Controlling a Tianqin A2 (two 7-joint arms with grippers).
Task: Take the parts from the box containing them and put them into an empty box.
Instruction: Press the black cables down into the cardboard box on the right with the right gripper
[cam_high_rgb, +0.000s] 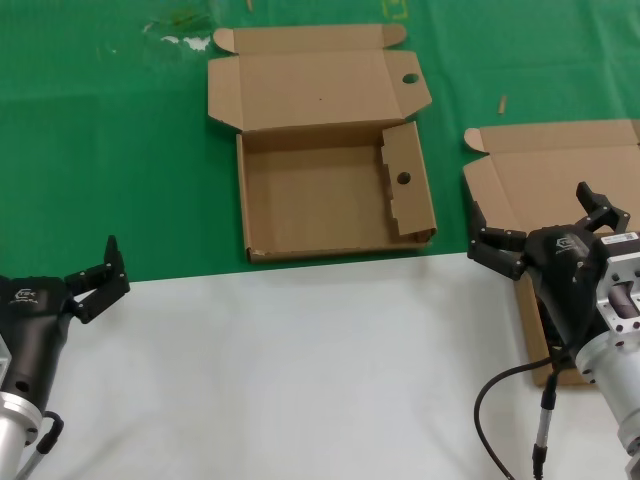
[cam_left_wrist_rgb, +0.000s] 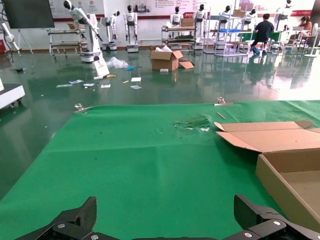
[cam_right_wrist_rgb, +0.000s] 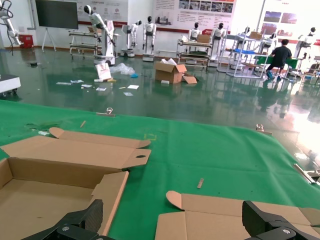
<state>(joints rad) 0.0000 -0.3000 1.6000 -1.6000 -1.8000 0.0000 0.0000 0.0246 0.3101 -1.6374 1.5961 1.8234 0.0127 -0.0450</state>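
Note:
The empty box (cam_high_rgb: 330, 195) lies open mid-mat, with a round hole in its lid corner and a holed side flap; it also shows in the left wrist view (cam_left_wrist_rgb: 290, 182) and the right wrist view (cam_right_wrist_rgb: 50, 195). The plain-lidded box (cam_high_rgb: 555, 165) lies at the right, and its lid shows in the right wrist view (cam_right_wrist_rgb: 220, 222). My right gripper (cam_high_rgb: 545, 225) hovers open and empty over that box's near part (cam_right_wrist_rgb: 175, 217). The parts are hidden behind it. My left gripper (cam_high_rgb: 105, 275) is open and empty at the white table's left, by the mat's edge (cam_left_wrist_rgb: 165, 215).
A green mat (cam_high_rgb: 120, 150) covers the far table; the near part is white (cam_high_rgb: 300, 370). A small wood scrap (cam_high_rgb: 502, 103) and white debris (cam_high_rgb: 185, 40) lie on the mat. A black cable (cam_high_rgb: 545, 420) hangs by my right arm.

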